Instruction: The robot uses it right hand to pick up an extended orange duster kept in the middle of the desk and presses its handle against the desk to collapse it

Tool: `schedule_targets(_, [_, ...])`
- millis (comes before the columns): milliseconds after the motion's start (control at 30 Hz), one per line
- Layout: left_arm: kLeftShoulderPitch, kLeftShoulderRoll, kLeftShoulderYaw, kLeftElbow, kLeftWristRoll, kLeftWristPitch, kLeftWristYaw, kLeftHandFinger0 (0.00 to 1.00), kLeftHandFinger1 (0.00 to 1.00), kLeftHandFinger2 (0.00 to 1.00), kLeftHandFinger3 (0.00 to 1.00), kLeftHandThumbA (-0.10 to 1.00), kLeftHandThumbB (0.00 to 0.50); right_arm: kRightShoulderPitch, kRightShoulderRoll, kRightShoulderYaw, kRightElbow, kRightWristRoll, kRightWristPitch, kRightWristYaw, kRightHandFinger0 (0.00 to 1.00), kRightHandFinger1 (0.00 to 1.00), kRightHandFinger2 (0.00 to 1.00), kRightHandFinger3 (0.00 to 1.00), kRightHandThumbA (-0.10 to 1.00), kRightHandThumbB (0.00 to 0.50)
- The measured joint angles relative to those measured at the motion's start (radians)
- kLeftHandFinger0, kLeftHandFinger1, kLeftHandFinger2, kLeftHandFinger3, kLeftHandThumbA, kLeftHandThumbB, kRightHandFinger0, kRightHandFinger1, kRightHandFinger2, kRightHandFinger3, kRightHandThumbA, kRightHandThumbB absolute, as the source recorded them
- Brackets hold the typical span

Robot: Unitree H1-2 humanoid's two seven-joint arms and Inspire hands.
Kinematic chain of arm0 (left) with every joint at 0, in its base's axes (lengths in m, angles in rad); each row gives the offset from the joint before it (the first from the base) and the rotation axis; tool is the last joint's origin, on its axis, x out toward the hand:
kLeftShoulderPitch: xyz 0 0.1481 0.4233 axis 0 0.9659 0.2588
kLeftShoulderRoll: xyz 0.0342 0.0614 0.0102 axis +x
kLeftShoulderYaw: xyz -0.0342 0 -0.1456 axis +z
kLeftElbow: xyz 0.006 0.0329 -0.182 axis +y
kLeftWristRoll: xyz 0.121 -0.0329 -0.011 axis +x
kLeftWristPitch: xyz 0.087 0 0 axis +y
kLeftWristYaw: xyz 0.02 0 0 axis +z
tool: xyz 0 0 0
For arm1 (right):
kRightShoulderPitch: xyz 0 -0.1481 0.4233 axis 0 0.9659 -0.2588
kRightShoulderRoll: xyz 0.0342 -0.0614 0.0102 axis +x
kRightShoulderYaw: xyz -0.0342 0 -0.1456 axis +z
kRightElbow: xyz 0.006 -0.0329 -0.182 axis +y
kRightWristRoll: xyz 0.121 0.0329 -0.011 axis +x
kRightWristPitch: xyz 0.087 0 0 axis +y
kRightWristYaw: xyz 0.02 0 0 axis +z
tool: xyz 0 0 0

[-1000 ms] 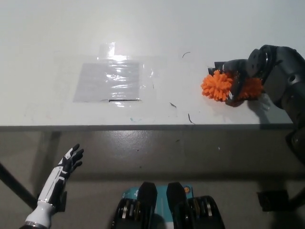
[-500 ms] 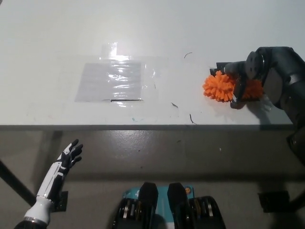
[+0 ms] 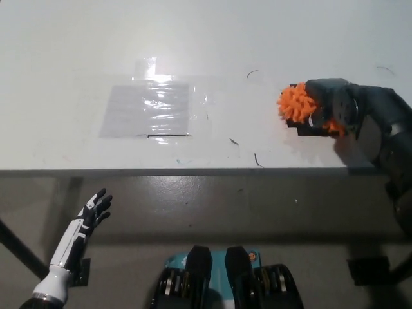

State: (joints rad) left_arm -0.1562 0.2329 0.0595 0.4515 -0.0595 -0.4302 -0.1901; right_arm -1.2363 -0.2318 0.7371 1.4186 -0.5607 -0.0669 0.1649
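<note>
right hand (image 3: 328,109) clamped on orange duster (image 3: 297,105) at desk (image 3: 225,38) right side | left hand (image 3: 93,212) rests low, fingers apart | risk: grip mostly on fluffy head, handle may slip when pressed

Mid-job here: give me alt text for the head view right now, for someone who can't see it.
The robot's black right hand is closed around an orange duster over the right side of a white desk. A clear plastic sheet lies taped near the desk's middle, and the white left hand hangs open below the desk edge.
</note>
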Motion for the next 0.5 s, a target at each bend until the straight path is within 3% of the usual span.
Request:
schedule_targets(100, [-0.005,0.0,0.0,0.0,0.0,0.0,0.0,1.0,1.0,1.0,1.0,1.0,0.239,0.014,-0.004,-0.003,0.002,-0.005,-0.019,-0.057,0.13,0.37,0.58,0.47,-0.1,0.162])
schedule_targets(133, [-0.007,0.0,0.0,0.0,0.0,0.0,0.0,1.0,1.0,1.0,1.0,1.0,0.236,0.017,-0.005,-0.004,0.002,-0.006,-0.022,-0.071,0.01,0.21,0.54,0.41,-0.1,0.144])
schedule_targets(167, [-0.009,0.001,0.001,0.0,0.0,0.0,0.0,1.0,1.0,1.0,1.0,1.0,0.236,0.019,-0.005,-0.005,0.003,-0.008,-0.028,-0.085,0.0,0.24,0.65,0.45,-0.1,0.139])
schedule_targets(200, [-0.012,0.001,0.001,0.0,0.0,0.0,0.0,1.0,1.0,1.0,1.0,1.0,0.242,0.022,-0.006,-0.008,0.004,-0.01,-0.035,-0.107,0.43,0.69,1.0,0.73,-0.1,0.172])
schedule_targets(233, [-0.014,0.002,0.001,0.0,0.0,0.0,-0.001,1.0,1.0,1.0,1.0,1.0,0.242,0.023,-0.008,-0.011,0.005,-0.011,-0.039,-0.124,0.5,0.71,0.93,0.7,-0.1,0.184])
schedule_targets(267, [-0.017,0.003,0.001,0.0,0.0,0.0,-0.001,1.0,1.0,1.0,1.0,1.0,0.241,0.023,-0.009,-0.012,0.005,-0.013,-0.041,-0.136,0.45,0.61,0.78,0.64,-0.1,0.204])
schedule_targets(300, [-0.02,0.004,0.001,0.0,0.0,0.0,-0.002,1.0,1.0,1.0,1.0,1.0,0.24,0.023,-0.013,-0.013,0.005,-0.015,-0.043,-0.148,0.44,0.58,0.7,0.61,-0.1,0.201])
schedule_targets(367, [-0.026,0.006,0.001,0.0,-0.001,0.0,-0.003,1.0,1.0,1.0,1.0,1.0,0.24,0.022,-0.022,-0.015,0.005,-0.017,-0.05,-0.171,0.44,0.57,0.64,0.59,-0.1,0.204])
schedule_targets(400, [-0.028,0.007,0.001,0.0,-0.001,0.0,-0.003,1.0,1.0,1.0,1.0,1.0,0.247,0.022,-0.026,-0.016,0.006,-0.019,-0.053,-0.179,0.06,0.19,0.34,0.33,-0.1,0.16])
schedule_targets(433, [-0.028,0.008,0.001,0.0,-0.001,0.0,-0.004,1.0,1.0,1.0,1.0,1.0,0.253,0.021,-0.029,-0.018,0.006,-0.021,-0.055,-0.188,0.0,0.05,0.24,0.22,-0.1,0.148])
schedule_targets(467, [-0.028,0.008,0.001,0.0,-0.001,0.0,-0.005,1.0,1.0,1.0,1.0,1.0,0.253,0.02,-0.032,-0.024,0.006,-0.022,-0.06,-0.198,0.0,0.08,0.39,0.33,-0.1,0.148])
schedule_targets(500, [-0.027,0.008,0.001,0.0,-0.002,0.0,-0.006,1.0,1.0,1.0,1.0,1.0,0.254,0.018,-0.037,-0.032,0.006,-0.022,-0.068,-0.209,0.0,0.18,0.71,0.55,-0.1,0.155])
